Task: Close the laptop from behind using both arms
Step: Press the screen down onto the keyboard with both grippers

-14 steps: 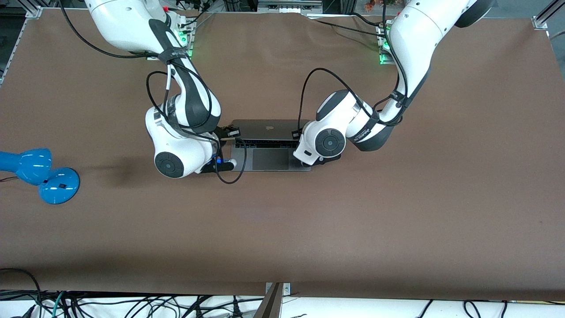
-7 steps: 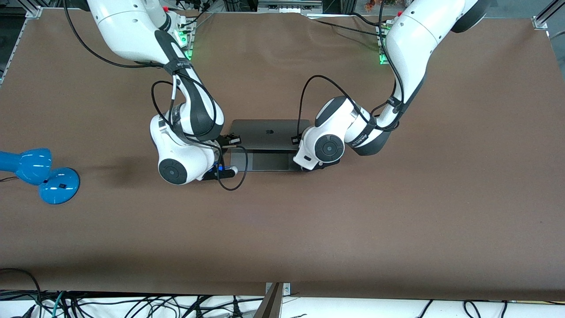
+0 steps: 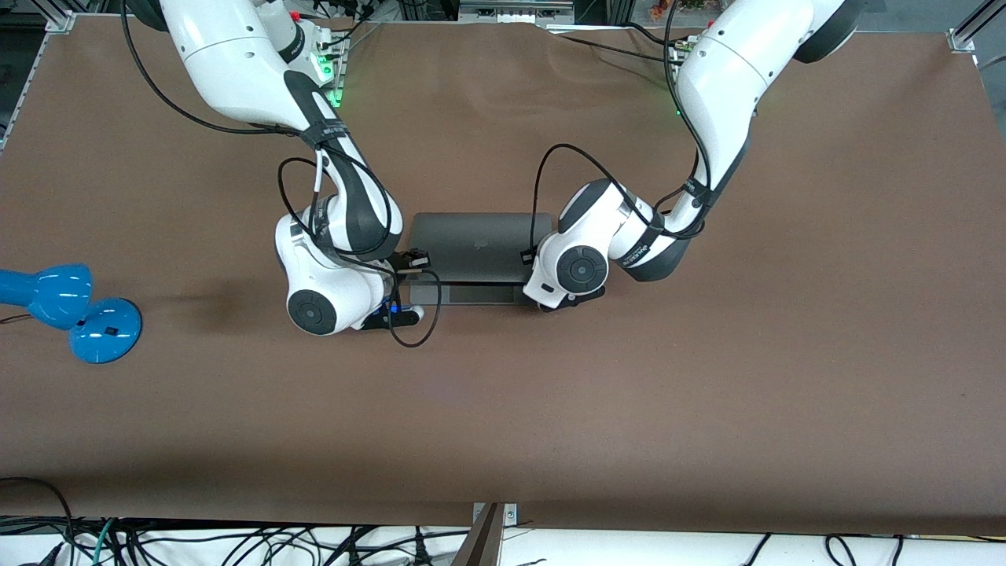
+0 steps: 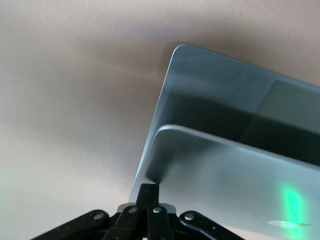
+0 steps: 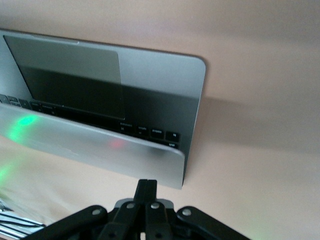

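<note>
The space-grey laptop (image 3: 471,244) lies mid-table with its lid tilted low over the base. In the front view only a strip of trackpad (image 3: 479,295) shows. My right gripper (image 3: 415,259) is shut and rests against the back of the lid at the corner toward the right arm's end. My left gripper (image 3: 528,256) is shut and rests against the lid's other corner. In the left wrist view the closed fingertips (image 4: 149,187) touch the lid (image 4: 225,185). In the right wrist view the closed fingertips (image 5: 146,184) sit at the lid's edge (image 5: 100,145), with keys and trackpad (image 5: 65,65) showing under it.
A blue desk lamp (image 3: 71,306) lies on the brown table (image 3: 707,377) at the right arm's end. Black cables loop off both wrists beside the laptop. More cables hang along the table edge nearest the front camera.
The lid has come down further over the base, and the keyboard no longer shows in the front view. Both grippers have moved down and forward with the lid.
</note>
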{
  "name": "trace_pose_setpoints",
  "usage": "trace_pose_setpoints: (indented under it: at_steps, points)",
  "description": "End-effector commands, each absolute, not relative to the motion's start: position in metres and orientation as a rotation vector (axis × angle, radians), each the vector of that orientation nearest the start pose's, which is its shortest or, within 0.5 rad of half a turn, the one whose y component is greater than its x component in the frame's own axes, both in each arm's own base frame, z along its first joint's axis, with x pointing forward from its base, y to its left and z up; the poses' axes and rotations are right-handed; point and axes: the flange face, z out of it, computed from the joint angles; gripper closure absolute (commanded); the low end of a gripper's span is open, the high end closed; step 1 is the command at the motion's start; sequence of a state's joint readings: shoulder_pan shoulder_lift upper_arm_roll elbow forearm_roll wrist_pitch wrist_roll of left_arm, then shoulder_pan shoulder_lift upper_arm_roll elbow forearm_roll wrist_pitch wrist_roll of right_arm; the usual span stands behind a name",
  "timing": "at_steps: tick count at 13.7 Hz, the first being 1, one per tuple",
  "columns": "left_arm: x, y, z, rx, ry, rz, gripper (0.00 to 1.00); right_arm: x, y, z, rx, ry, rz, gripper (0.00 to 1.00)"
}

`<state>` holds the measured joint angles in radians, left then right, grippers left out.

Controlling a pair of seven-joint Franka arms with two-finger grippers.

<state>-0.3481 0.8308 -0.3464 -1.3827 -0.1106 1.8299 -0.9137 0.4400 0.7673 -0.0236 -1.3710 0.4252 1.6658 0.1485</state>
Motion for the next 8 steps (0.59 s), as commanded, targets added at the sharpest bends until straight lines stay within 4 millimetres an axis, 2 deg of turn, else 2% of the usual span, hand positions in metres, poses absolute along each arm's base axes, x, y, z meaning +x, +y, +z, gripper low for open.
trace_pose_setpoints:
  at_steps: [1, 5, 8]
  points:
    - [0.561, -0.420, 0.207, -3.017, -0.485, 0.724, 1.00, 0.613, 0.316, 0.232, -2.785, -0.227, 0.759, 1.00]
    - [0.566, -0.418, 0.197, -3.018, -0.495, 0.709, 1.00, 0.615, 0.315, 0.222, -2.780, -0.265, 0.739, 1.00]
    - [0.565, -0.420, 0.187, -3.005, -0.483, 0.687, 1.00, 0.617, 0.309, 0.208, -2.772, -0.283, 0.747, 1.00]
